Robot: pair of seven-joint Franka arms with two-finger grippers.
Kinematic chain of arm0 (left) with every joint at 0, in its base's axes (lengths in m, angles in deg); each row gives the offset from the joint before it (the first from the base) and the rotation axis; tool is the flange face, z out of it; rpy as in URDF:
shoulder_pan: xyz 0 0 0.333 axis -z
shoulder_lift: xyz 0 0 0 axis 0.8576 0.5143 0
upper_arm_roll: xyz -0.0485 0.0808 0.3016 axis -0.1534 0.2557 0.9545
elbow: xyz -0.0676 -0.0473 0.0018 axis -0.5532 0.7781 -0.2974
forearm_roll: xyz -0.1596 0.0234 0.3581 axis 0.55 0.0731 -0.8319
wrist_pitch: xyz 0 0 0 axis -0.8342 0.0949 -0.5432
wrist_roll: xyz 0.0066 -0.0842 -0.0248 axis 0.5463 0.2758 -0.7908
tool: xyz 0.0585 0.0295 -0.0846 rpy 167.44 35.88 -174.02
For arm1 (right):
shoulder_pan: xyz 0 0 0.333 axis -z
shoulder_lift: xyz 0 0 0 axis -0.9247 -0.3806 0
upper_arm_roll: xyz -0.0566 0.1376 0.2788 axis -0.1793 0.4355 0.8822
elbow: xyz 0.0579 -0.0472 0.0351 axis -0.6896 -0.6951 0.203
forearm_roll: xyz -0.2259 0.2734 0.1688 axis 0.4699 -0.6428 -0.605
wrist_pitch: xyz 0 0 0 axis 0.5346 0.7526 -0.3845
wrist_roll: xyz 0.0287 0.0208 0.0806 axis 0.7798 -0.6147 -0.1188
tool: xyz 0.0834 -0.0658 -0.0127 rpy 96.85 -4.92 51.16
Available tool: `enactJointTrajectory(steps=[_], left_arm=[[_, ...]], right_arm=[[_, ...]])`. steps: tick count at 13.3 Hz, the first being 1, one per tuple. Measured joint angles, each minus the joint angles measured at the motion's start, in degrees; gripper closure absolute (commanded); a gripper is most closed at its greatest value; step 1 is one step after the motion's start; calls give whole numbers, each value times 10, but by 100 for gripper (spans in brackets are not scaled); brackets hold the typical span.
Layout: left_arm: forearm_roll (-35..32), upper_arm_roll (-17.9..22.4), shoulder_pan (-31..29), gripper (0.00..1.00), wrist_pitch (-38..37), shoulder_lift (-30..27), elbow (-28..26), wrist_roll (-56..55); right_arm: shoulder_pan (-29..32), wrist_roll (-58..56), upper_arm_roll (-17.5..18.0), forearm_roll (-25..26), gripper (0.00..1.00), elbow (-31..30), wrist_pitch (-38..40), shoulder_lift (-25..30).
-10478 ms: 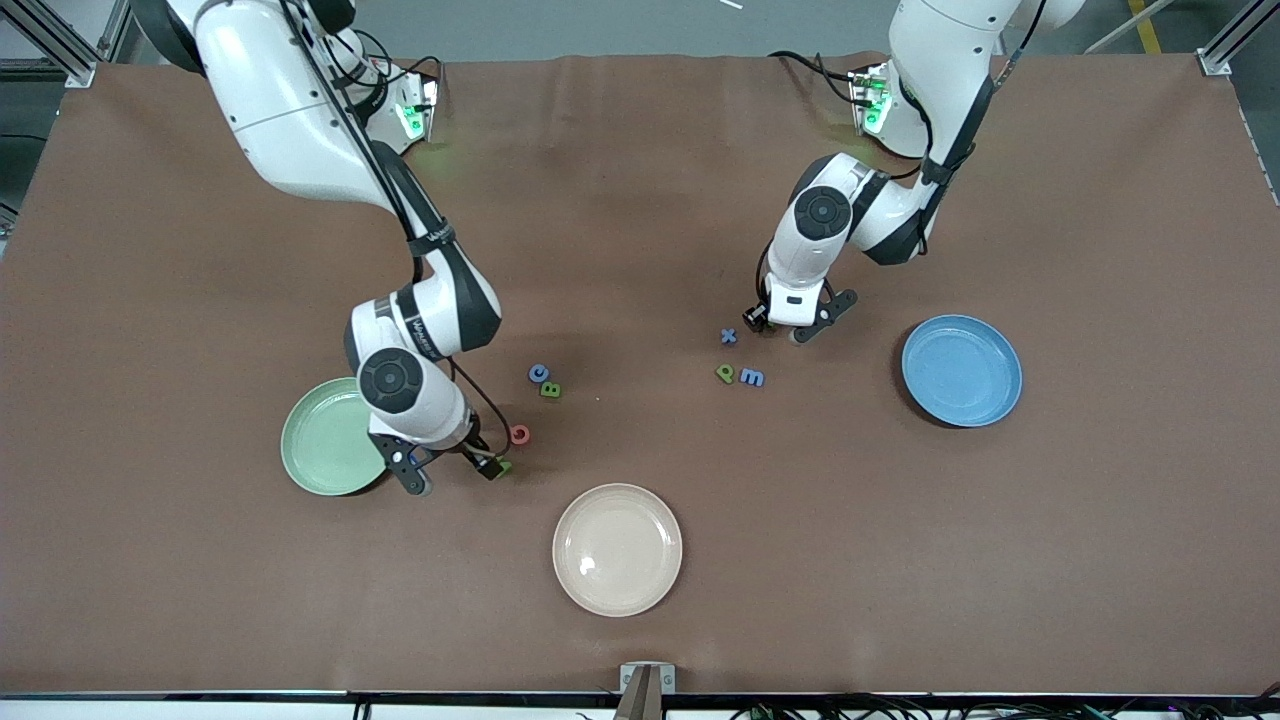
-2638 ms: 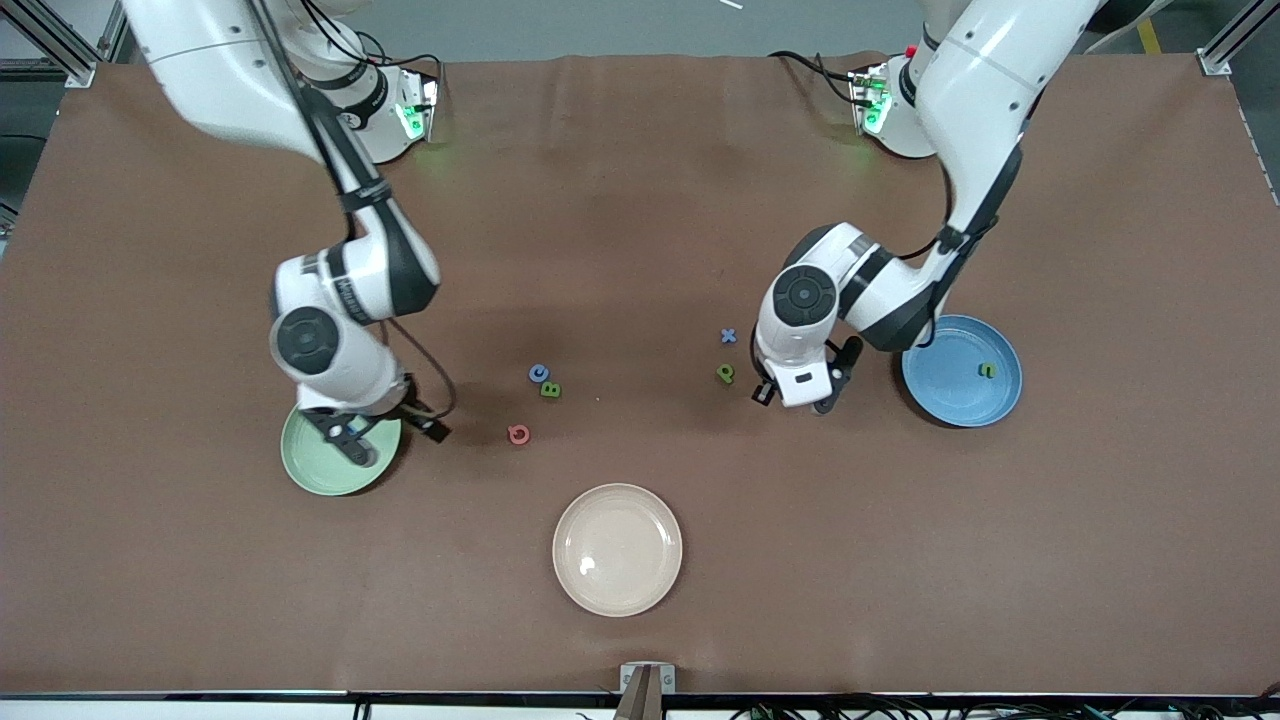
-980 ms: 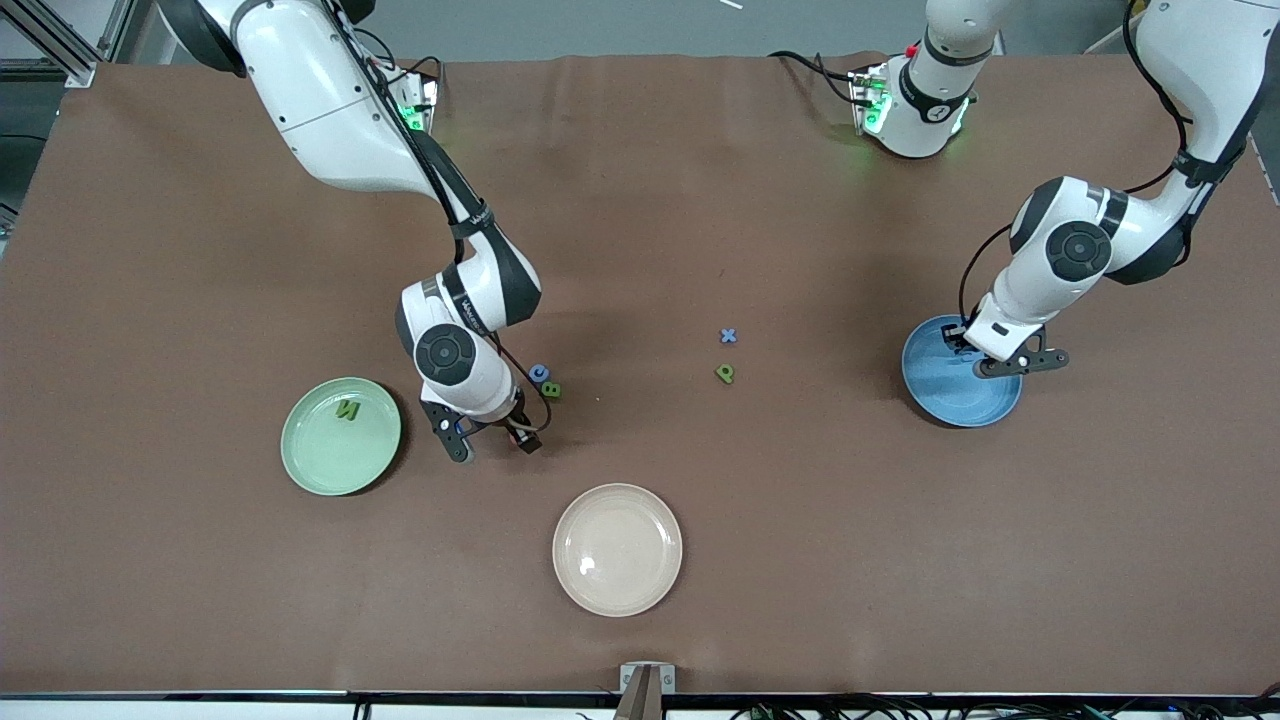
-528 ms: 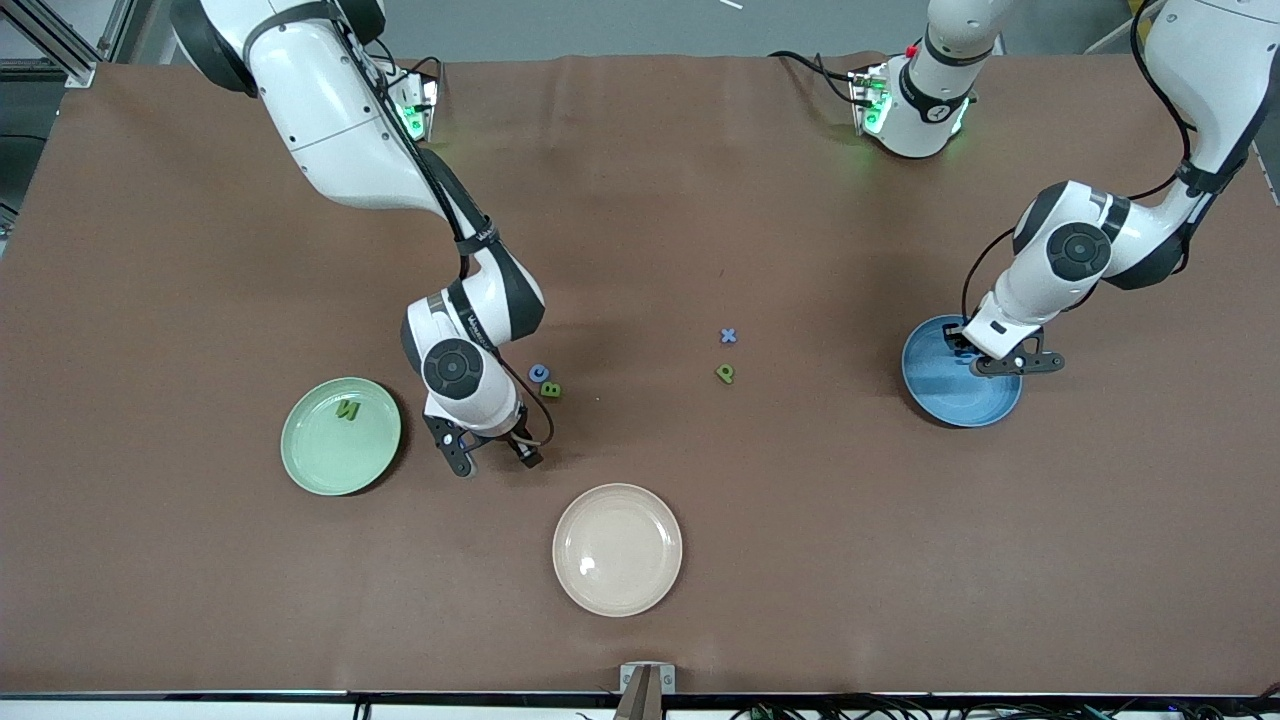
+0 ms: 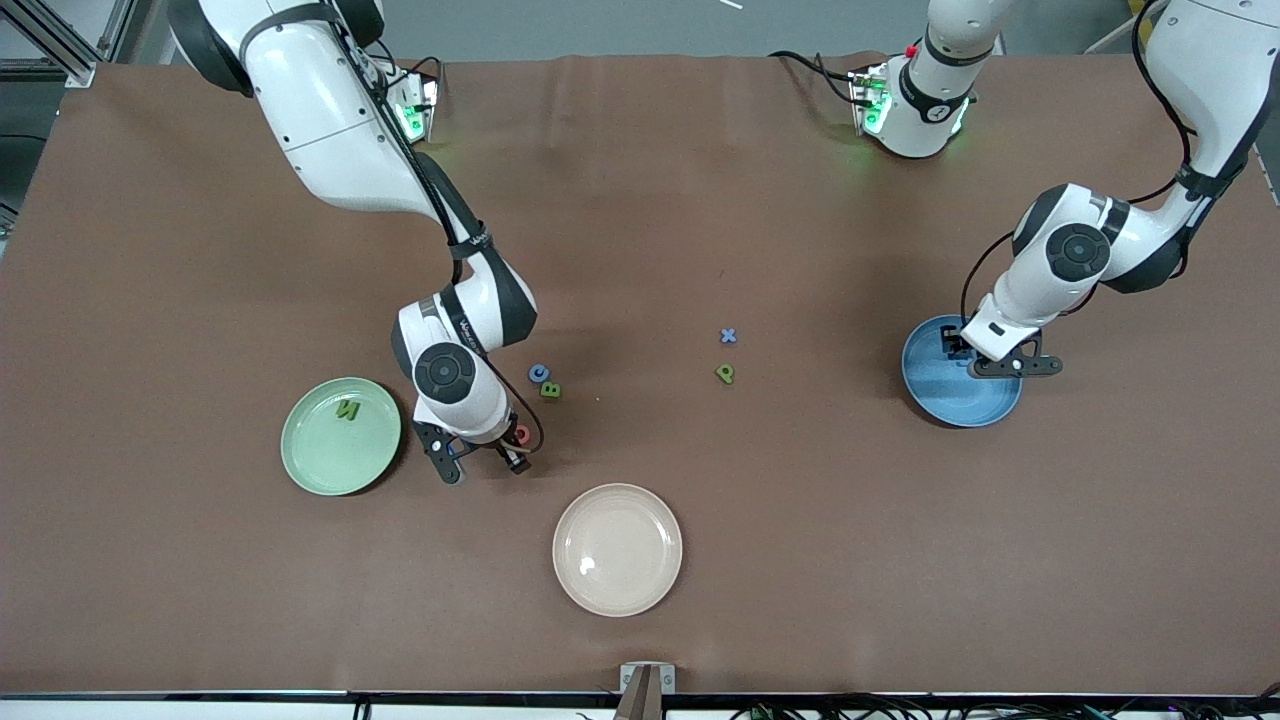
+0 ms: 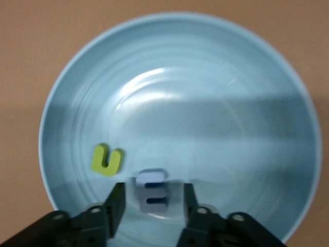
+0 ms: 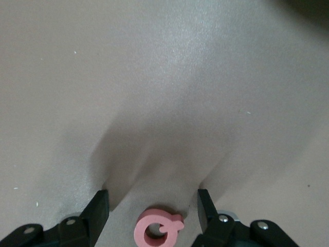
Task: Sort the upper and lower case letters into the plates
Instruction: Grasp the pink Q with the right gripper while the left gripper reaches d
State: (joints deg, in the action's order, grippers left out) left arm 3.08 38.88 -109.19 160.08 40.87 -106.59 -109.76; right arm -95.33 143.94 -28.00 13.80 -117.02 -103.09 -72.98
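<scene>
At lower left of the front view, the right gripper (image 5: 481,460) is straddling a pink foam letter Q (image 7: 158,231), fingers spread. At mid right, the left gripper (image 6: 152,207) is hanging spread over the sky-blue round plate (image 6: 216,103), a lavender foam letter m (image 6: 151,191) lying loose between its fingers.

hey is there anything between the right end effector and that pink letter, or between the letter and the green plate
Nothing visible blocks either. The right end effector is open, its fingers either side of the pink letter on the mat. From there to the green plate, toward the right arm's end of the table, only bare mat shows. The blue and green letters lie farther from the front camera, off that line.
</scene>
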Motion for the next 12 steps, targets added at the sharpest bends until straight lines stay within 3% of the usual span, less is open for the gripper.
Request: enactJointTrajectory(steps=[6,9,12], left_arm=[[44,-125,10,0,-100,0,73,-25],[93,-132,85,0,-127,14,120,-92],[109,-123,187,0,-139,69,192,-252]], right_arm=[[-2,21,0,3,22,3,1,0],[-5,28,0,3,22,4,1,0],[-7,37,1,3,22,5,1,0]])
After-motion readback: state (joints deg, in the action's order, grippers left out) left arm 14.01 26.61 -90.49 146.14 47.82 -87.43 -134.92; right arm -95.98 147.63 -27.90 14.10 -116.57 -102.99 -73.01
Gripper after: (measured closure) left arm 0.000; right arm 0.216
